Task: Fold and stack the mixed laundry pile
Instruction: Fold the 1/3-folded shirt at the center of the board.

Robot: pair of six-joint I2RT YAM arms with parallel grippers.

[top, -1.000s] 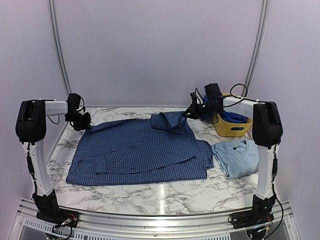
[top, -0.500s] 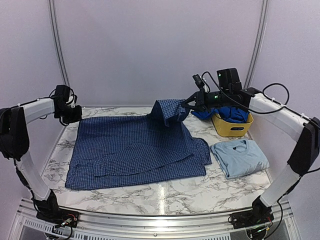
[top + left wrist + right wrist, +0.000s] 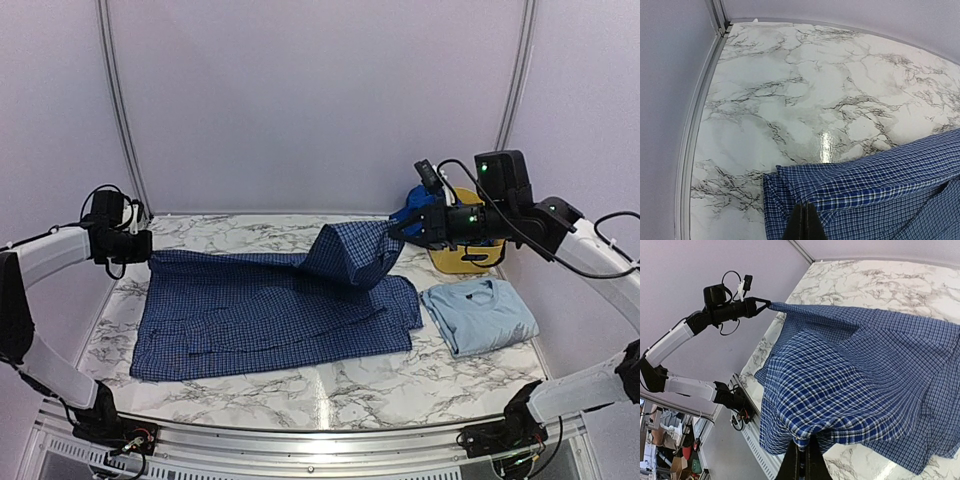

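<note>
Two pinch grips on the shirt [image 3: 280, 300]: the left gripper [image 3: 148, 247] is closed on the far corner well away from the basket [image 3: 462, 258], and the right gripper [image 3: 400, 228] is closed on the far corner just beside the basket. The basket-side corner is lifted off the table [image 3: 330, 385], so the cloth tents up; the other far corner is held off the table too. A folded T-shirt [image 3: 485, 312] sits just in front of the basket. Judged step: first fold of the shirt, far edge being raised. The next move probably calls for both grippers to carry that edge toward the near hem together, taut, without either pinch slipping. Versus a second ago: the basket-side corner was a low flap and is now high; the left gripper has drawn farther from the basket; the T-shirt is unmoved.
</note>
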